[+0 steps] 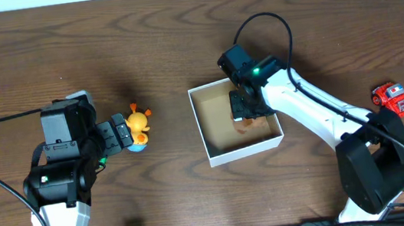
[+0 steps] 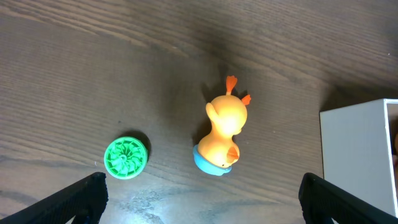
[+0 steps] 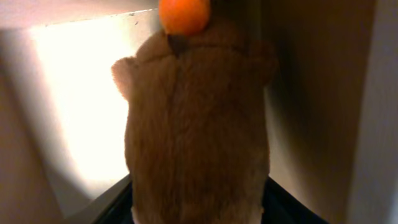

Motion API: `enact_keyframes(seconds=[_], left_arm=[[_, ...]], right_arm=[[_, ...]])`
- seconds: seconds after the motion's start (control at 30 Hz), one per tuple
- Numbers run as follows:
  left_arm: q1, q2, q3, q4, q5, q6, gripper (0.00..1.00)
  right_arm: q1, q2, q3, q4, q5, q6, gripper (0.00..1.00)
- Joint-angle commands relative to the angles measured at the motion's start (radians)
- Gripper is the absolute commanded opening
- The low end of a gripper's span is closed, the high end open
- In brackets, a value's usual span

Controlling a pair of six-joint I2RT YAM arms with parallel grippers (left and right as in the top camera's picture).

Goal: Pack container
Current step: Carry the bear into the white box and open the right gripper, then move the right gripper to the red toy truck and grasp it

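The container [image 1: 212, 131] is a square white-walled box with a tan inside at mid-table. My right gripper [image 1: 248, 107] is down inside it, opening around a brown furry toy [image 3: 196, 137] with an orange nose [image 3: 184, 14]; the toy fills the right wrist view between the dark fingers. An orange duck on a blue base [image 1: 138, 128] lies left of the box, also in the left wrist view [image 2: 224, 134]. My left gripper [image 1: 121, 133] is open, just left of the duck. A green ridged disc [image 2: 126, 157] lies beside the duck.
A red toy car [image 1: 393, 99] sits at the far right of the wooden table [image 1: 102, 56]. The box's white wall [image 2: 360, 155] shows at the right edge of the left wrist view.
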Motion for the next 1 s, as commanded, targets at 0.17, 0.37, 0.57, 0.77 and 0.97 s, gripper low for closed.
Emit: enact_keyframes(seconds=[0.17,0.37,0.57,0.77,0.97], left_arm=[[0.003,0.000,0.020,0.001,0.003,-0.009,0.98],[0.003,0.000,0.020,0.002,0.003,-0.009,0.98],[0.003,0.000,0.020,0.005,0.003,-0.009,0.98],[0.003,0.003,0.020,0.009,0.003,-0.009,0.98],[0.003,0.003,0.020,0.009,0.003,-0.009,0.98]], right_arm=[[-0.091,-0.227,0.249,-0.096,0.090,-0.093,0.85],[-0.399,-0.355,0.277,-0.198,0.081,-0.144,0.95],[-0.749,-0.330,0.246,-0.317,0.081,-0.273,0.99],[-0.972,-0.266,0.122,-0.257,0.081,-0.437,0.99],[-1.068,-0.167,0.040,-0.122,0.042,-0.555,0.99]])
